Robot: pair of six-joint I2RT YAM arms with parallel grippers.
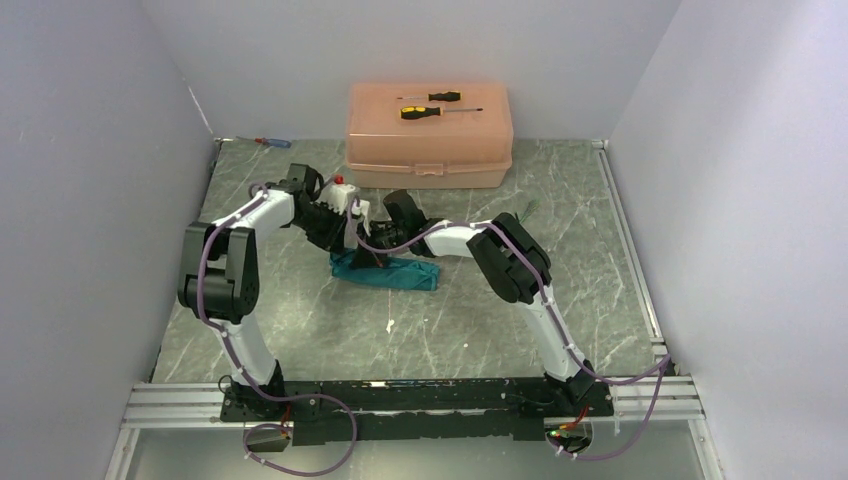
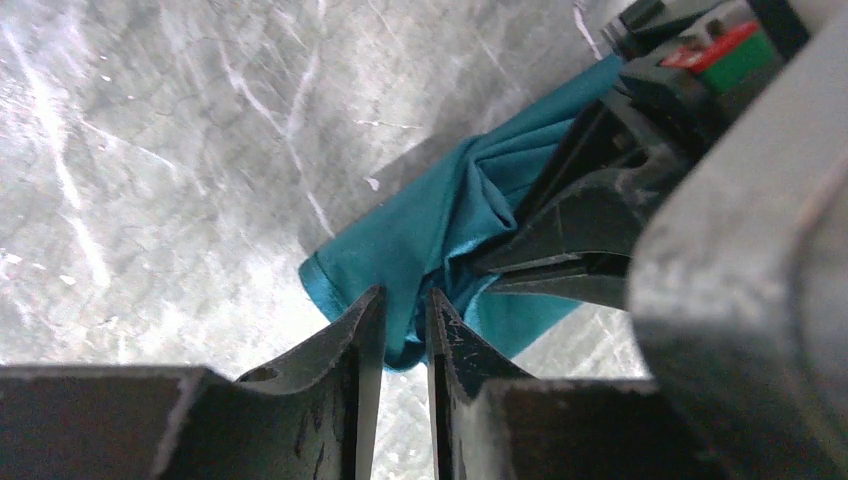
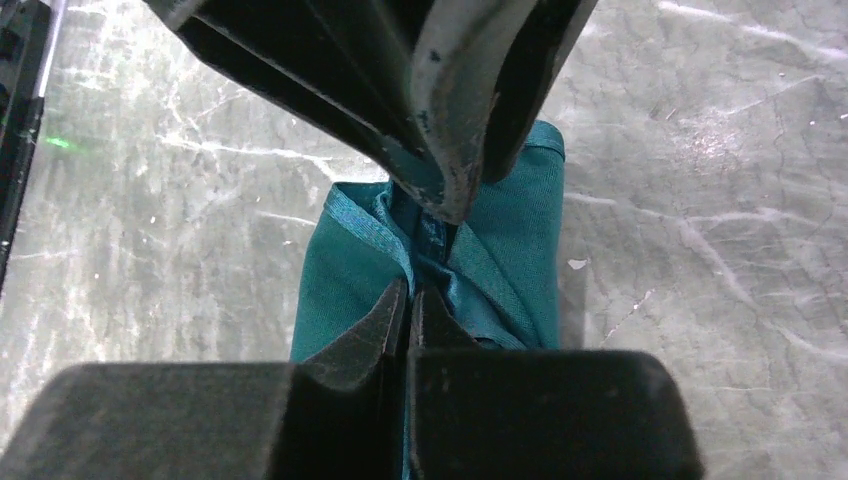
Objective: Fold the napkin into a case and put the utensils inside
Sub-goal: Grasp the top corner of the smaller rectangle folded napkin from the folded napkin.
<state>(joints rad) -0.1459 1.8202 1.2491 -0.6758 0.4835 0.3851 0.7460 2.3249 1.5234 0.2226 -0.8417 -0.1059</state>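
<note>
The teal napkin [image 1: 392, 272] lies bunched in a long narrow heap at the middle of the table. My left gripper [image 1: 352, 238] reaches down over its left end. In the left wrist view its fingertips [image 2: 372, 312] stand narrowly apart with nothing pinched between them. My right gripper [image 1: 378, 252] meets it from the right. In the right wrist view its fingertips [image 3: 392, 305] are closed tight on a raised ridge of the napkin [image 3: 340, 290]. A thin dark piece with a greenish end [image 1: 527, 209], perhaps the fork, shows behind the right elbow. The spoon is hidden.
A peach plastic box [image 1: 430, 150] stands at the back with two yellow-and-black screwdrivers [image 1: 438, 111] on its lid. A small red-and-blue screwdriver [image 1: 272, 143] lies at the back left. Grey walls close in the table on three sides.
</note>
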